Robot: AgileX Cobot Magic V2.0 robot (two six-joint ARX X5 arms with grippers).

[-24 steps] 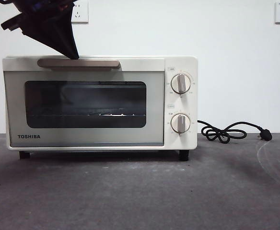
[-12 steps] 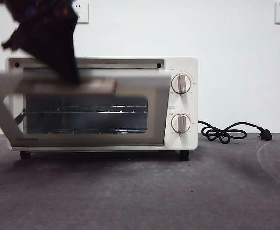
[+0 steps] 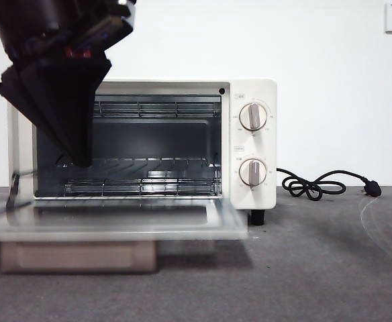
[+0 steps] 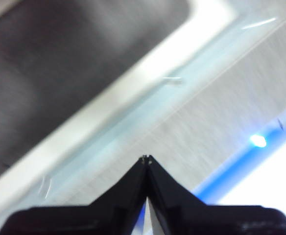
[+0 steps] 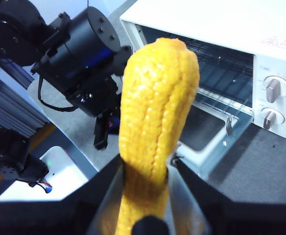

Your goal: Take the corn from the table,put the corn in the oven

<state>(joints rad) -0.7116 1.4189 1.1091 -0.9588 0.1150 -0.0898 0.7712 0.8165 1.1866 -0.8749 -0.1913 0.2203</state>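
My right pincer grips the corn near its lower end, jaws pressed against both flanks, the cob standing upright and held in the air well away from the oven. It is off the table already; the front view does not show it at all.

My left pincer has its jaws pinched together on nothing, tips meeting. It hangs over the left part of the door, which lies dropped flat, jutting out over the table toward the camera with its beige handle beneath the front edge. The cavity gapes, its wire rack bare.

I judge the step in hand to be carrying the corn in. To do it well I first need the left arm out of the doorway, since in the front view it hangs in front of the opening. Then I would tip the cob lengthwise across the rack and come in level over the door, not down onto the glass. The surface looks glossy and the grip is low, so I would move slowly; a swing could lever it loose. I would release only once it rests on the wires, toward the middle.
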